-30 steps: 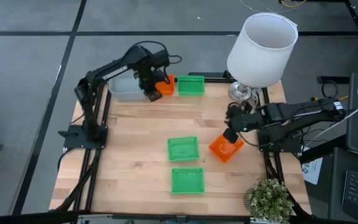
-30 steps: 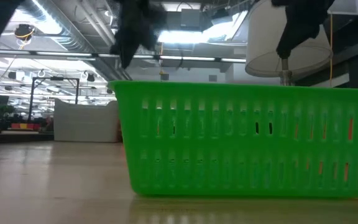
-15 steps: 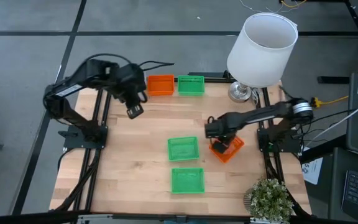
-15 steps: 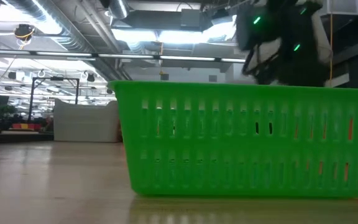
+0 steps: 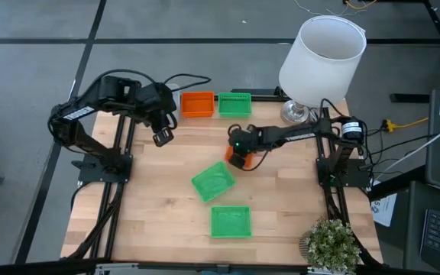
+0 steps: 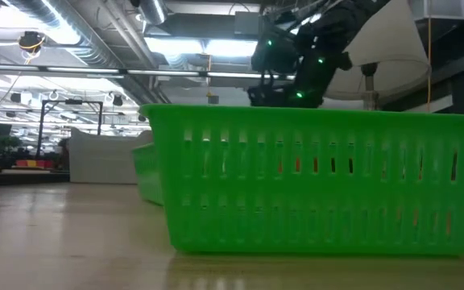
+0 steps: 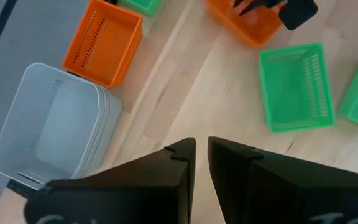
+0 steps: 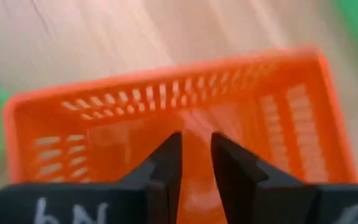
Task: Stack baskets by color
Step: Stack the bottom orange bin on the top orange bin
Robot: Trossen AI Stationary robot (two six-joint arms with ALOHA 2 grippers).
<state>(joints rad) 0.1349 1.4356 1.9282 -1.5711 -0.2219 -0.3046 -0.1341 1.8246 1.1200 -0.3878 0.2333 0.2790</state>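
My right gripper point(image 5: 239, 150) reaches to mid-table from the right and is part open inside an orange basket point(image 8: 166, 106), which in the high view shows only as an orange patch point(image 5: 238, 160) under the gripper. Just beside it lies a green basket point(image 5: 214, 181), skewed on the wood. Another green basket point(image 5: 230, 221) sits nearer the front edge. At the far edge an orange basket point(image 5: 198, 105) and a green one point(image 5: 234, 104) stand side by side. A nested stack of grey baskets point(image 7: 48, 124) sits next to them. My left gripper point(image 5: 161, 137) hangs above the far left, holding nothing, its fingers a narrow slit apart. My right gripper has its fingers inside the orange basket, with no wall between the two fingers. The fingers point(image 8: 166, 162) slant down from the table's right side into the basket. The fingers themselves hide the rim nearest the wrist. Whether the basket's bottom rests on the wood, I cannot tell.
A big white lampshade on a chrome foot point(image 5: 319, 57) stands at the far right corner and a potted plant point(image 5: 331, 244) at the near right. The near green basket point(image 6: 321, 185) fills the low view. Bare wood lies along the table's left half.
My right gripper has pushed the orange basket from the table's right side toward the middle and the far edge. The middle green basket, square to the table before, now lies turned and shifted a little left. My left gripper left the far orange basket, rising and drawing toward the left.
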